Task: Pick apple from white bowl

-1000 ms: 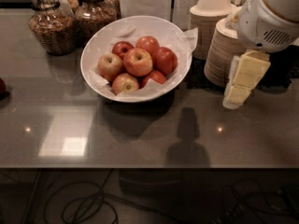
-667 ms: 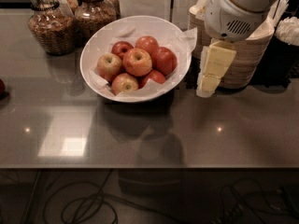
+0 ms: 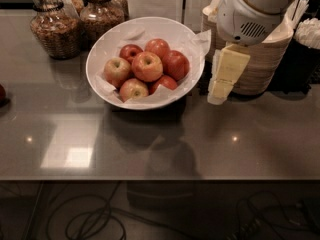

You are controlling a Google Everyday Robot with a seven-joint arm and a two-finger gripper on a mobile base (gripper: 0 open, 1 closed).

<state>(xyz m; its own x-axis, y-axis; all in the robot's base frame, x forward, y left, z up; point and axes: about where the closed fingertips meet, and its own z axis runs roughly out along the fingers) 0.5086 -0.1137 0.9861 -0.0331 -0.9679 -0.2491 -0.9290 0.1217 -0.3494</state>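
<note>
The white bowl (image 3: 107,49) stands on the grey counter, lined with white paper, holding several apples. The apple (image 3: 147,66), orange-red streaked over yellow with a pale stem dimple, sits in the middle on top of the pile. Darker red apples (image 3: 175,64) lie behind and right of it; smaller yellower ones (image 3: 116,69) lie left and in front. My gripper (image 3: 223,78), with cream-coloured fingers hanging below the white wrist, is just right of the bowl's rim, above the counter, apart from the apples and holding nothing that shows.
Two glass jars (image 3: 54,29) stand behind the bowl at the left. A stack of tan disposable bowls (image 3: 260,64) stands right behind the gripper. A dark container (image 3: 305,54) is at the far right. Cables lie on the floor under the counter's front edge.
The arm and gripper have moved left, from beside the stacked bowls toward the white bowl's right rim. The apples and bowl have not shifted.
</note>
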